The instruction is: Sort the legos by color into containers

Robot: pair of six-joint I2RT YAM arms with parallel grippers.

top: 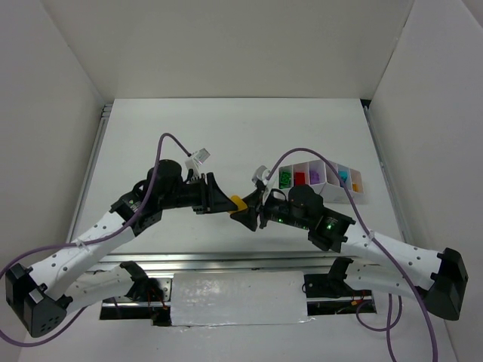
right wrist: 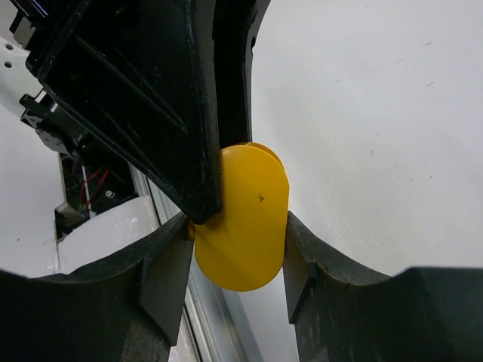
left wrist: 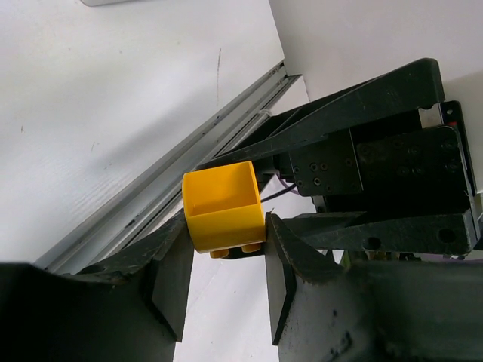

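A yellow lego [right wrist: 245, 226] is pinched between the two fingers of the right tool [right wrist: 238, 260], its smooth rounded face toward the camera. The left tool [right wrist: 223, 136] grips its upper left edge, above the white surface [right wrist: 377, 113].

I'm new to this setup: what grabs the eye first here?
The left gripper and right gripper meet nose to nose mid-table, both clamped on one yellow brick. Beyond the right arm, the white tray holds green, red, purple, teal and yellow bricks.
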